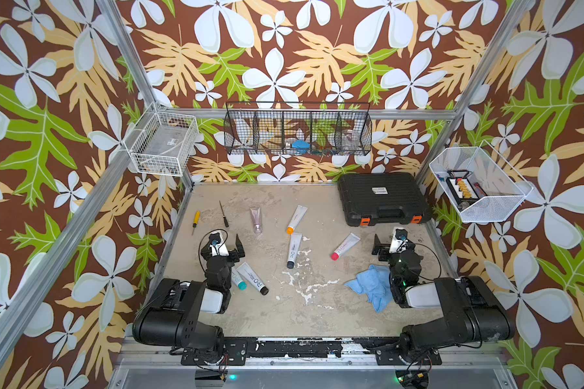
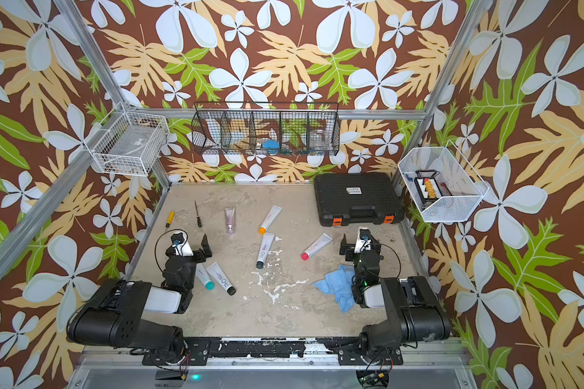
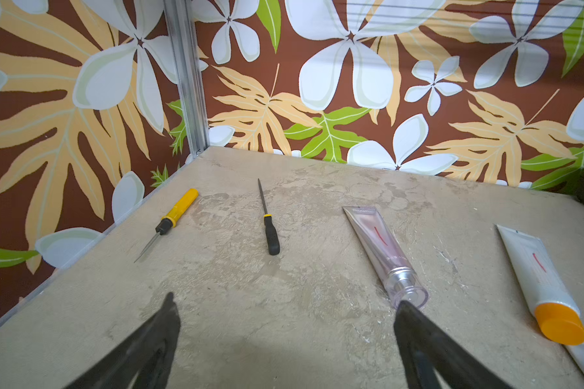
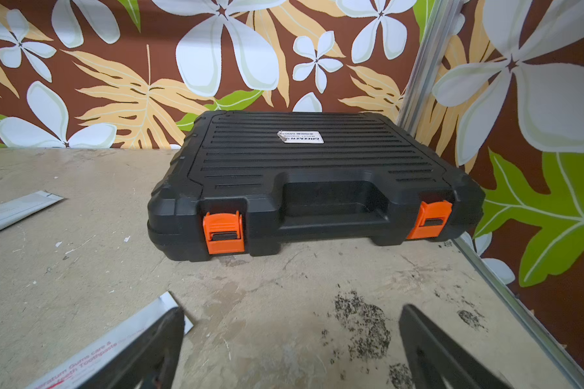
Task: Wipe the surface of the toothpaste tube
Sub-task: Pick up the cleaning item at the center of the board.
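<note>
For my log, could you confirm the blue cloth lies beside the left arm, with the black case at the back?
No: the blue cloth lies beside the right arm, as both top views show; the black case is at the back.

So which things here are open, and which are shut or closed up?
black case, shut, both latches down.
left claw, open, empty.
right claw, open, empty.
blue cloth, crumpled, not held.
orange-capped tube, cap on, lying flat.
red-capped tube, cap on, lying flat.
</note>
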Controlling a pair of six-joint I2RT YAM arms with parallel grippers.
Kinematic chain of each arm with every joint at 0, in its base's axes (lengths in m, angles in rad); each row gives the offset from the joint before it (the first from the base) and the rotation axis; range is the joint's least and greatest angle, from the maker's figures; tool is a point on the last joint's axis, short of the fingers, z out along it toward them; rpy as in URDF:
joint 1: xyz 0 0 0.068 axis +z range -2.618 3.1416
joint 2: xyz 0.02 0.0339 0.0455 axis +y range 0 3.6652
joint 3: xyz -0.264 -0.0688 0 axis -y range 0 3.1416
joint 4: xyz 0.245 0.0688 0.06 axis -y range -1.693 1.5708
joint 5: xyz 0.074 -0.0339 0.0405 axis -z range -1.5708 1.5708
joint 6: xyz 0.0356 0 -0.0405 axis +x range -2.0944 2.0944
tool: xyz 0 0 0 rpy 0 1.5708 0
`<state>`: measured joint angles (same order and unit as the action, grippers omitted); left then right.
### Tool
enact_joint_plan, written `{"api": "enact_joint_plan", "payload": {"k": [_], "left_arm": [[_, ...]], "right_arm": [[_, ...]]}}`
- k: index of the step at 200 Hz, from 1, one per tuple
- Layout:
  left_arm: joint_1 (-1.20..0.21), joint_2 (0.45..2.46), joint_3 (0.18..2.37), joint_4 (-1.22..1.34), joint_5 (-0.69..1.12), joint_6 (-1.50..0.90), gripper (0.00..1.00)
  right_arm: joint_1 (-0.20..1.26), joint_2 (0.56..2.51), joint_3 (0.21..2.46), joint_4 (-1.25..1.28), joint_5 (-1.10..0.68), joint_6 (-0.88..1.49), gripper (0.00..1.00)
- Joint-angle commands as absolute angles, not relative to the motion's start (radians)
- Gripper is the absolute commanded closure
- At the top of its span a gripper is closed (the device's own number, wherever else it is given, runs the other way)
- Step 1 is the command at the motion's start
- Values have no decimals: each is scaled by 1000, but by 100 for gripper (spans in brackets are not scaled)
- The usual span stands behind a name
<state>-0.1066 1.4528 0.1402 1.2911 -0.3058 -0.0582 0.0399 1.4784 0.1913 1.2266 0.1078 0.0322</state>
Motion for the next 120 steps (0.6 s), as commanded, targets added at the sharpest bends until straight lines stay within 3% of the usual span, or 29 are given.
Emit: {"api": "enact_joint_plan", "payload": {"k": [1, 120], "left_arm": [[-106, 1450, 146, 1307, -304, -58, 0], [-106, 1451, 146, 1307, -304, -59, 0]], "right_arm": [[41, 1480, 192, 1236, 114, 30, 0], [37, 1480, 193, 1235, 102, 33, 0]]}}
